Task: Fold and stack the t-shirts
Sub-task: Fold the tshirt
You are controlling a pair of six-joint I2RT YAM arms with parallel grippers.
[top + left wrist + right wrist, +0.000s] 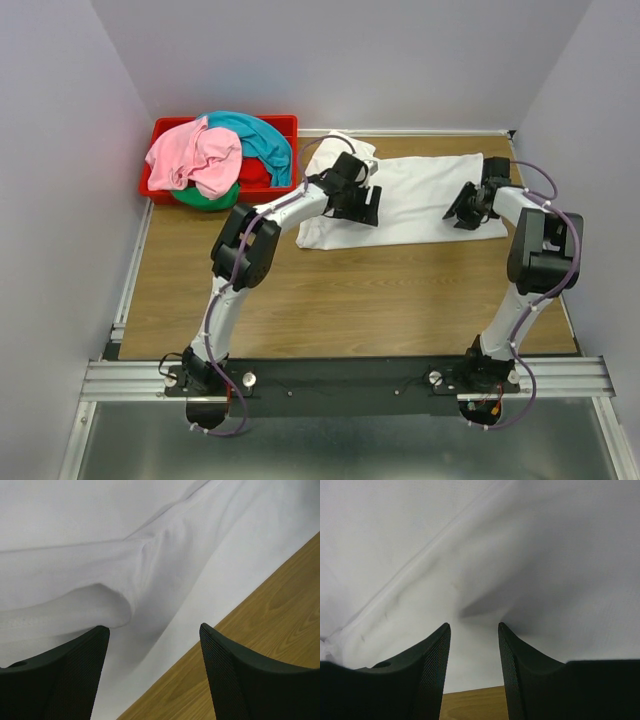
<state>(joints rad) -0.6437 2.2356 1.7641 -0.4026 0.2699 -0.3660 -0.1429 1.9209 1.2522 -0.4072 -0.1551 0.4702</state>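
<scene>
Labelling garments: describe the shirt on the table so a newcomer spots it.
On the wooden table, look toward the far edge, right of the red bin. The white t-shirt lies spread out there. It alone is white and outside the bin.

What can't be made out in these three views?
- Top view: the green cotton t-shirt and red cotton t-shirt in the red plastic bin, mostly buried under the pink t-shirt and teal t-shirt.
- Wrist views: the white cotton t-shirt, cut off by the frame edges.
- Top view: part of it, under the left hand.
</scene>
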